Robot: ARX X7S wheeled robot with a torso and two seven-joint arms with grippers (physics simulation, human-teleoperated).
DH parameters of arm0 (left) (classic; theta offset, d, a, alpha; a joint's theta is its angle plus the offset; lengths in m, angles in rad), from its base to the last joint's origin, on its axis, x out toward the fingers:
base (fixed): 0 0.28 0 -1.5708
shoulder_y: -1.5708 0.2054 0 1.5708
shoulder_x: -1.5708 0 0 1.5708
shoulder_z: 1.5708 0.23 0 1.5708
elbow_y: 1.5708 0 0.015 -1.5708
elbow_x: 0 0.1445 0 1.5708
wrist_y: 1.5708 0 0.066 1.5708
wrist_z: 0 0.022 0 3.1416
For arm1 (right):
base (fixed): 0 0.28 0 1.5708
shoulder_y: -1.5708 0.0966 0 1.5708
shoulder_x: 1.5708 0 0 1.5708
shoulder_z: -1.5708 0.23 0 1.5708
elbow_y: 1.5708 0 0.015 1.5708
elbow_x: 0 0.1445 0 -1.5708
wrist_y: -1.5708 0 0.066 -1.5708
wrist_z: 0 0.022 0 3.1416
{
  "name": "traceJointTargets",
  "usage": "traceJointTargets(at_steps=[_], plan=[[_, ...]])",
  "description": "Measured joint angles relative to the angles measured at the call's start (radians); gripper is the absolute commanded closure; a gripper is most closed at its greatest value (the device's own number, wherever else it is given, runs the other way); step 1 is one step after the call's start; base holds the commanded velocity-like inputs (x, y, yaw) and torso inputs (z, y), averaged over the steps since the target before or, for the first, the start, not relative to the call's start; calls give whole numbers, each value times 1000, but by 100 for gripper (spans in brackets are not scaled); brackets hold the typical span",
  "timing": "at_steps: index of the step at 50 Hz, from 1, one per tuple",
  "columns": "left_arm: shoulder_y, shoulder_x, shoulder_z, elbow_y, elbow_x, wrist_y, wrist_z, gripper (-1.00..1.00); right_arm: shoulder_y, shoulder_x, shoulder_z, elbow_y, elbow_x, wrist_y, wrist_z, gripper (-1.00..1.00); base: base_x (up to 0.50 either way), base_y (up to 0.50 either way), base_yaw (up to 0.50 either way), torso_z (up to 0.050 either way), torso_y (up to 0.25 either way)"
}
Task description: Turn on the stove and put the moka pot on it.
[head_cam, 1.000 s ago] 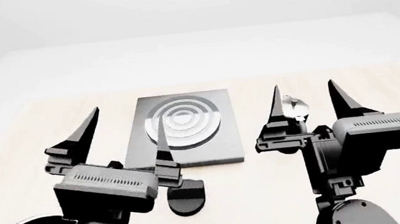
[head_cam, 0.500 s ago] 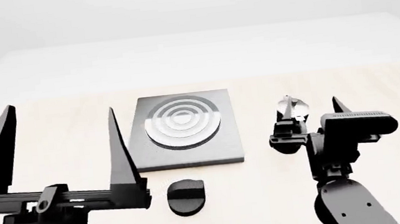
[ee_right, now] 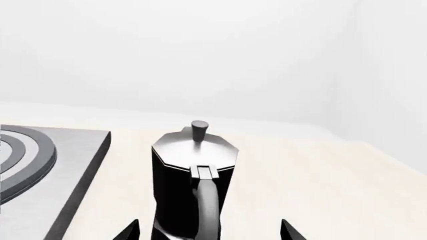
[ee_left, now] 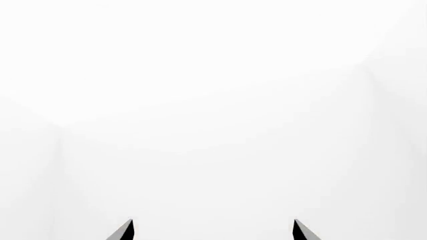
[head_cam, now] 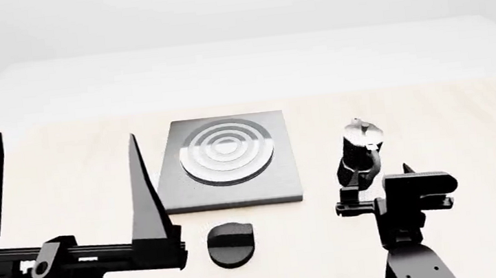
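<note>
My left gripper (head_cam: pixel 60 193) is up high and close to the head camera, at about eight o'clock in that view, its two long black fingers spread wide with nothing between them; its wrist camera shows only two fingertips (ee_left: pixel 127 231) against blank white. Over at four o'clock, my right gripper (head_cam: pixel 376 198) sits low on the near side of the moka pot (head_cam: pixel 361 149), released, jaws apart and holding nothing. From the right wrist camera the moka pot (ee_right: pixel 194 175) stands upright straight ahead, shiny lid and knob on top, its handle turned toward me, and the two tips at the frame's edge straddle it without touching. The pot rests on the pale wooden table (head_cam: pixel 471 157), just beside the stove (head_cam: pixel 228 162), at roughly three o'clock from the burner rings, apart from the plate's edge. The stove plate is bare, nothing on the rings. The black knob (head_cam: pixel 232 243) lies at six o'clock from the plate, near my left gripper's inner finger. Between pot and stove the tabletop shows as an open strip.
</note>
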State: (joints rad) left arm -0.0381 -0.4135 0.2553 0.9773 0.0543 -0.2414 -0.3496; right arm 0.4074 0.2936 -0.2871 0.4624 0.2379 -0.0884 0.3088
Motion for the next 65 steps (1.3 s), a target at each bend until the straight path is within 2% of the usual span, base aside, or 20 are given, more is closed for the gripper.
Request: traceJointTargets(at_steps=[26,39,65], plan=[[0,-3,17,-12,11,2,-4,-100,89,-56,1,265,-15,-136,-7,-100,0,0,0,0,0],[5,-4,24,-24,15,12,-8,-100,160,-100,9,488,-15,-269,-33,-100,0,0,0,0,0],[6,-8,28,-51,7,28,-12,-100,220,-137,13,638,0,-344,-66,-100,0,0,0,0,0]])
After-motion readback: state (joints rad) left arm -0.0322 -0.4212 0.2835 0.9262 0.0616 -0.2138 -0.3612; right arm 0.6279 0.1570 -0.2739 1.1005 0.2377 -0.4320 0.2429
